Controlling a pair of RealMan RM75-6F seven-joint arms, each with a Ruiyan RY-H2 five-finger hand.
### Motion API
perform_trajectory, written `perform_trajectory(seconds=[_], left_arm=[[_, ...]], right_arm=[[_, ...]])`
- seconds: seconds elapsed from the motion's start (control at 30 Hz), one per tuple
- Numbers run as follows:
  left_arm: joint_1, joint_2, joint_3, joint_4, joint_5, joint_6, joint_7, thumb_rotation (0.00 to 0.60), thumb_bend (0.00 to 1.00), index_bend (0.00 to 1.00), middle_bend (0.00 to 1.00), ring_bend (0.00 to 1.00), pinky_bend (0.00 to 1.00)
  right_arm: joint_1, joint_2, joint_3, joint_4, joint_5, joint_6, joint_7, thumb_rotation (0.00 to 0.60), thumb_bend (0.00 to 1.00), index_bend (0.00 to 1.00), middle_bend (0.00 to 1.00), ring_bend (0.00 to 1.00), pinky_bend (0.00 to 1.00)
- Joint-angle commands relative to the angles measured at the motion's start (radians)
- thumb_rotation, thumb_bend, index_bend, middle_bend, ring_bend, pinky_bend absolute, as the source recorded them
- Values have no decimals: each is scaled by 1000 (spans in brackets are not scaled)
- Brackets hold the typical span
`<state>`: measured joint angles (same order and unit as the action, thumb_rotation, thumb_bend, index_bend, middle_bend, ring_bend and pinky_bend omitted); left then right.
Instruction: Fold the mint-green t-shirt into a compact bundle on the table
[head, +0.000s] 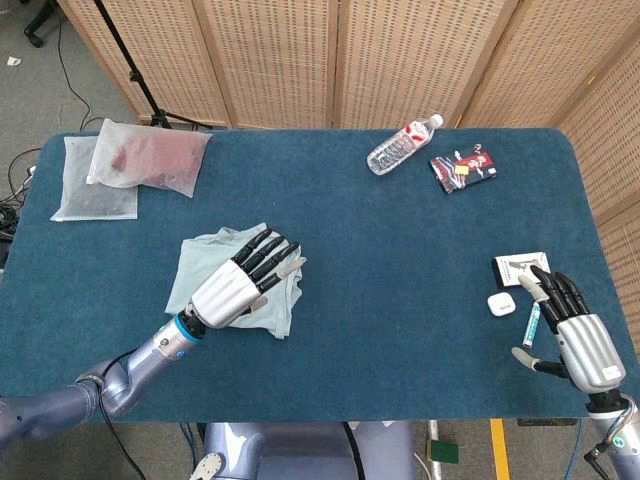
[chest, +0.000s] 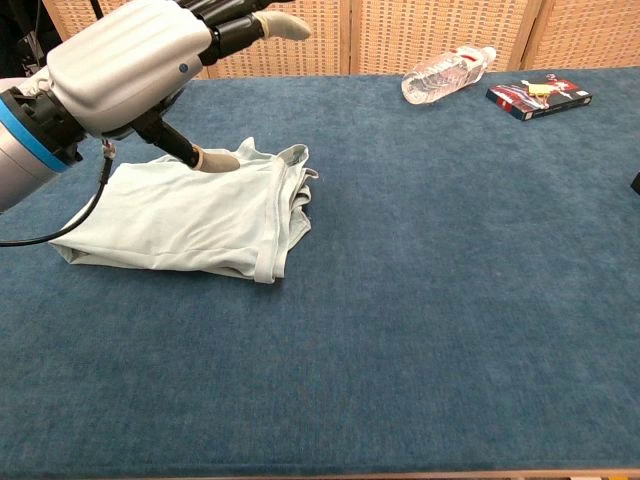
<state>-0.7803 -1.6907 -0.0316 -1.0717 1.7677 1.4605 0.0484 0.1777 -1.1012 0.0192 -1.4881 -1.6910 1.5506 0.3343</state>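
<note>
The mint-green t-shirt (head: 200, 266) lies folded in a flat bundle on the blue table, left of centre; in the chest view the t-shirt (chest: 190, 225) shows its layered edge on the right. My left hand (head: 238, 281) hovers over it with fingers stretched out and nothing held. Seen from the chest, the left hand (chest: 135, 60) is raised above the cloth, with its thumb pointing down at the shirt's back part. Whether the thumb touches the cloth I cannot tell. My right hand (head: 578, 338) rests at the table's front right with fingers spread and empty.
A water bottle (head: 403, 146) and a dark packet (head: 463, 167) lie at the back right. Two plastic bags (head: 130, 165) sit at the back left. A white box (head: 520, 268), a small white case (head: 500, 304) and a pen-like stick (head: 533, 322) lie beside my right hand.
</note>
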Motion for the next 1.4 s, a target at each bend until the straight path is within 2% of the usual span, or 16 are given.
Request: perform_trajectory(seconds=[0.03, 0.33, 0.57, 0.87, 1.17, 1.4], left_arm=[[22, -3, -37, -32, -113, -97, -45, 600, 54, 0, 0, 0, 0], [17, -84, -61, 31, -181, -178, -71, 600, 55, 0, 0, 0, 0], [-17, -214, -96, 158, -212, -218, -82, 600, 61, 0, 0, 0, 0], [-27, -305, -109, 306, -257, -281, -144, 600, 66, 0, 0, 0, 0], [-36, -329, -111, 352, -249, -268, -197, 600, 66, 0, 0, 0, 0], [-20, -259, -117, 256, -228, -195, -237, 600, 18, 0, 0, 0, 0]], right_arm=[[0, -1, -1, -1, -2, -1, -3, 600, 0, 0, 0, 0, 0], [4, -3, -2, 2, 0, -9, -6, 600, 0, 0, 0, 0, 0], [5, 0, 3, 5, 12, -13, 8, 600, 0, 0, 0, 0, 0], [8, 4, 6, 11, 19, -18, 29, 600, 0, 0, 0, 0, 0], [10, 2, 5, 9, 18, -23, 21, 600, 0, 0, 0, 0, 0], [7, 2, 2, 8, 10, -14, 15, 600, 0, 0, 0, 0, 0]])
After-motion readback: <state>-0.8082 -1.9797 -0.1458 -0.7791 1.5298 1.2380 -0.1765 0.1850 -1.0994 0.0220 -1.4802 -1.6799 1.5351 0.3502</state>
